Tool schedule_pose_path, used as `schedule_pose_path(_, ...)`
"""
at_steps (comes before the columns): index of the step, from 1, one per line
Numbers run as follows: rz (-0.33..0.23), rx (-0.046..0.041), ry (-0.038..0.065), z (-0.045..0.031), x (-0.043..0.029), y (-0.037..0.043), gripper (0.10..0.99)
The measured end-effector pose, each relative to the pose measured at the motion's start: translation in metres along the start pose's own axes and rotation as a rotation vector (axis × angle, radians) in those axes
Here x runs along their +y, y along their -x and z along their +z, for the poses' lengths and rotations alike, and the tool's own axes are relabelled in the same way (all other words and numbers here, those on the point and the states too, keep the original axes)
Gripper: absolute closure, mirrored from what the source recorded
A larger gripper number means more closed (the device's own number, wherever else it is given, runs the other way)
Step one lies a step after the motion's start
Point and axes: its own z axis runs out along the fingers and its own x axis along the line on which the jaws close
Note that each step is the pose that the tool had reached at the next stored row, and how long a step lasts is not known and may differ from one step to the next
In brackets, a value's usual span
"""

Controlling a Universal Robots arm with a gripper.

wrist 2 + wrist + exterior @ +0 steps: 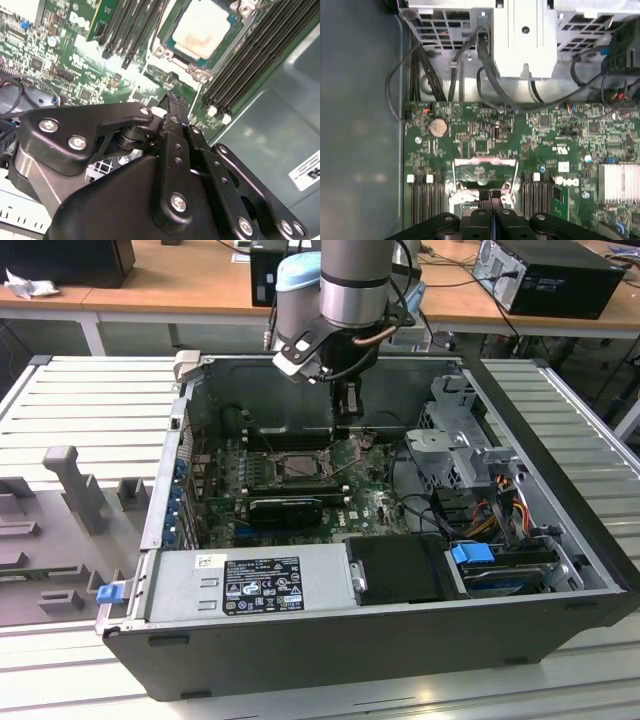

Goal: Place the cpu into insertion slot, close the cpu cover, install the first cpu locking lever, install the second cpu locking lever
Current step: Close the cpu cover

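The cpu (202, 30), a pale square chip, lies flat in the insertion slot (161, 50) on the green motherboard. In the exterior view the slot (298, 466) sits mid-board, and my gripper (345, 422) hangs just to its right, low inside the case. Both wrist views show the black fingers pressed together with nothing between them, the gripper (174, 100) a short way off the slot's end. In the first wrist view the gripper (491, 196) is right at a silvery frame, the cpu cover (485, 162), which looks tilted up. I cannot tell whether they touch.
Black memory slots (250, 55) flank the socket on both sides. A metal drive cage (455, 445) with cables (485, 85) stands at the exterior view's right, and the power supply (260, 585) is in front. The case walls (170, 470) enclose the board. A finned heatsink (619, 182) is nearby.
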Motion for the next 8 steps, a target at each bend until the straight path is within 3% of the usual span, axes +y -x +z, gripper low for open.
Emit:
schedule_pose_path(6,-0.01,-0.0007,0.0,0.0048,0.0158,-0.003,0.98)
schedule_pose_path(8,-0.011,-0.0016,0.0,0.0057,0.0181,-0.0037,0.98)
